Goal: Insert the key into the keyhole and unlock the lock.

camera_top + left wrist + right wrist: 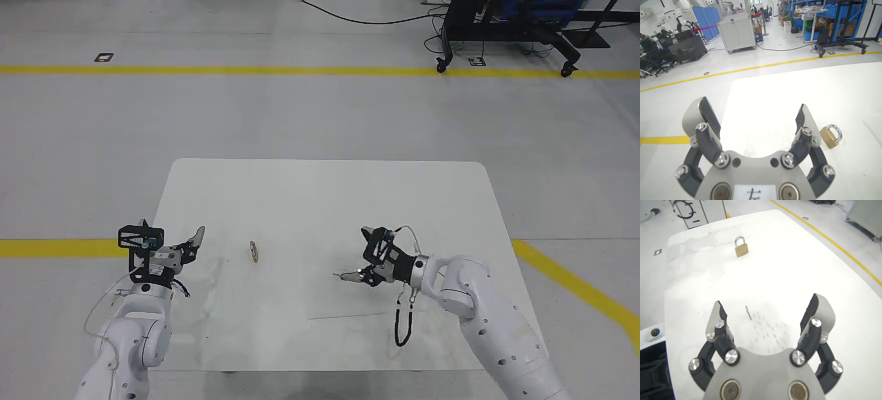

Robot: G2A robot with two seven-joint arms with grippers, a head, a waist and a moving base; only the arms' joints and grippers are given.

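Table [330, 190], white, carries lock [254, 251] and key [748, 313] amid grey yellow-lined floor [200, 110].

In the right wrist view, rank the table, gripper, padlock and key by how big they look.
1. table
2. right gripper, though nearness to the camera inflates it
3. padlock
4. key

Robotics lab: yellow floor lines [300, 70], blue shelving [831, 17], enclosure [736, 28].

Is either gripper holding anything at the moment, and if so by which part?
Nothing is held; the left gripper and right gripper are both open.
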